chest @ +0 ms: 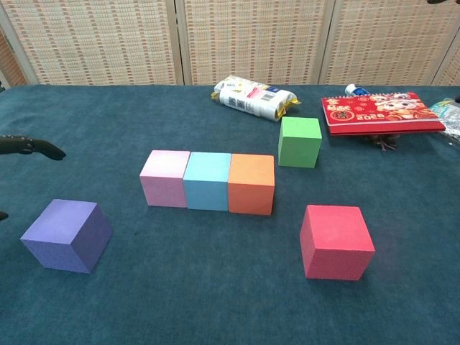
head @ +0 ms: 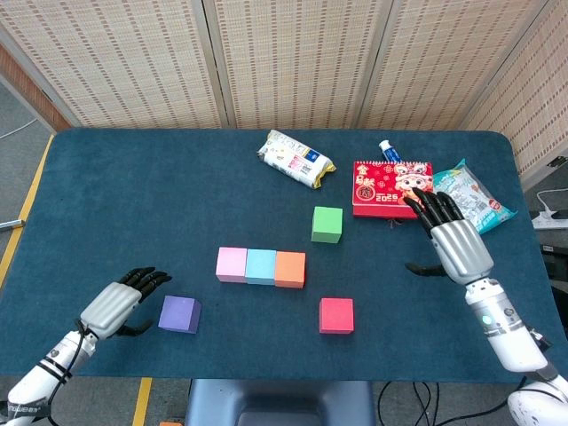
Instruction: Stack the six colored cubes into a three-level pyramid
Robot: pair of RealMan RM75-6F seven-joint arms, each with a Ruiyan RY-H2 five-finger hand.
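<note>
Pink point(head: 231, 264), light blue point(head: 261, 266) and orange point(head: 290, 269) cubes sit touching in a row mid-table, seen again in the chest view point(chest: 164, 178) point(chest: 207, 181) point(chest: 251, 185). A green cube point(head: 327, 224) point(chest: 300, 141) stands behind the row's right end. A red cube point(head: 336, 315) point(chest: 336, 241) lies in front to the right. A purple cube point(head: 180, 314) point(chest: 66, 235) lies front left. My left hand point(head: 117, 304) hovers open just left of the purple cube; only its fingertips point(chest: 43, 148) show in the chest view. My right hand point(head: 454, 238) is open at the right, holding nothing.
A white snack pack point(head: 295, 161) point(chest: 253, 95), a red calendar point(head: 393, 188) point(chest: 381, 112), a small bottle point(head: 389, 151) and a clear snack bag point(head: 475, 202) lie along the back right of the blue table point(head: 133, 195).
</note>
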